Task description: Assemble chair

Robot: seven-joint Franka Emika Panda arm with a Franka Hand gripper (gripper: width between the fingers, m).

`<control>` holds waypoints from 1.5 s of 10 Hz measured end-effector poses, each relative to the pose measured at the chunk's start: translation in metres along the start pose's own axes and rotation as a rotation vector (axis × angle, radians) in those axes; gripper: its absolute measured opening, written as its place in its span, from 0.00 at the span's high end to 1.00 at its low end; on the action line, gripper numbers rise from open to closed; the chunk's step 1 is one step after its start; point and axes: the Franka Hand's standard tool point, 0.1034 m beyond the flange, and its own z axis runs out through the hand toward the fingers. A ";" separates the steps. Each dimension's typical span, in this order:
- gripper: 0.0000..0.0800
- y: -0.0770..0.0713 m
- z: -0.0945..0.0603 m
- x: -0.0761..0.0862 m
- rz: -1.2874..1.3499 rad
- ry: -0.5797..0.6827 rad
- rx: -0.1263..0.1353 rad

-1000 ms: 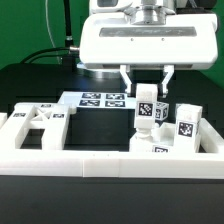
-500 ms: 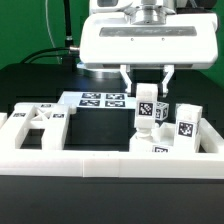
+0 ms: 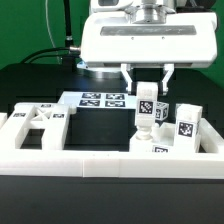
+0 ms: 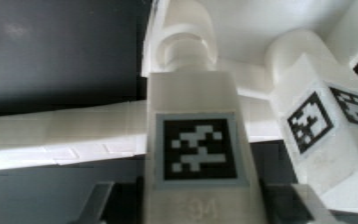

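1. Noted a plain green backdrop (image 3: 30,30) closing off the room, with dark upright cables (image 3: 62,30) at the exterior view's left, well clear of the work.
2. Found a matte black surface (image 3: 100,128) carrying every part, bare in its middle and hemmed at the front by a long low white border wall (image 3: 90,165).
3. Saw a broad white boxy arm housing (image 3: 140,40) hanging over the back of the scene.
4. Marked the thin flat white marker board (image 3: 100,99) lying at back centre, apart from the parts in hand.
5. Placed the chair's loose pieces: a matte white ladder-like plastic frame (image 3: 35,125) lying at the exterior view's left, well apart from the rest; a blocky white plastic slab (image 3: 160,148) at the exterior view's right; a second upright white post (image 3: 186,122) fixed in that slab.
6. Found the matte white square-ended plastic post (image 3: 147,112) standing upright on the slab, gripped near its top by the claw (image 3: 147,88), clamped tight on it. Saw the post's foot in contact with the slab.
7. Judged the step as seating this post into the slab. Reckoned it best done by keeping the post plumb, holding its tagged face square, pressing straight down without sideways push, steering clear of the neighbouring post, and letting go only once firmly seated.
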 end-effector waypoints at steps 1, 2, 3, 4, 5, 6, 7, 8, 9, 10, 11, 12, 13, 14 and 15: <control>0.64 0.001 0.000 0.000 -0.001 0.001 -0.001; 0.64 0.002 0.001 0.001 -0.006 0.001 -0.002; 0.64 0.002 0.002 -0.001 -0.008 -0.002 -0.003; 0.64 0.002 0.005 -0.003 -0.009 -0.006 -0.004; 0.64 -0.001 0.008 -0.007 -0.014 -0.013 -0.004; 0.64 -0.002 0.010 -0.008 -0.016 -0.012 -0.004; 0.64 -0.002 0.010 -0.008 -0.017 -0.010 -0.005; 0.64 -0.002 0.011 -0.008 -0.020 0.003 -0.005; 0.64 -0.003 0.011 -0.007 -0.022 0.015 -0.006; 0.63 -0.002 0.011 -0.007 -0.023 0.015 -0.006; 0.63 -0.002 0.011 -0.007 -0.023 0.015 -0.006; 0.38 -0.003 0.011 -0.007 -0.023 0.014 -0.006; 0.38 -0.004 0.009 -0.005 -0.021 0.003 -0.001; 0.23 -0.005 0.005 0.000 -0.019 -0.002 0.003; 0.20 -0.005 0.001 0.004 -0.017 -0.004 0.006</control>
